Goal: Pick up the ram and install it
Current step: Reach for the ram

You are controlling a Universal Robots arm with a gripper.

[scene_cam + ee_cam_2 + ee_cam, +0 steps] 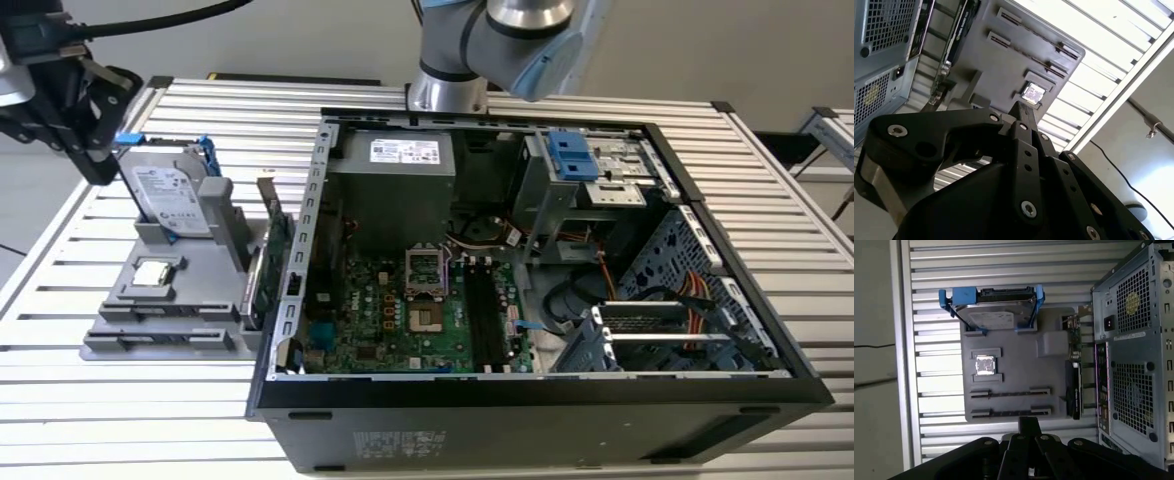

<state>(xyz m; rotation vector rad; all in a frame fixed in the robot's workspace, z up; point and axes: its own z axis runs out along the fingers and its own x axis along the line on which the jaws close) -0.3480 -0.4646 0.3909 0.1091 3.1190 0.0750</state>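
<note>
Black gripper (99,170): at the exterior view's left, close to the hard drive; jaws look closed together.
Grey holder (194,300): one silver hard drive (171,205) in a blue frame, one small square chip (155,272), two long slots (1009,392), one green card (276,262) standing up at its edge.
Black case (534,425): open on the metal table (667,130), with one green motherboard (387,320) inside.
Ram: cannot tell where it is.

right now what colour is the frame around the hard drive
Blue frame around the silver hard drive; it shows best in the first wrist view.
</note>
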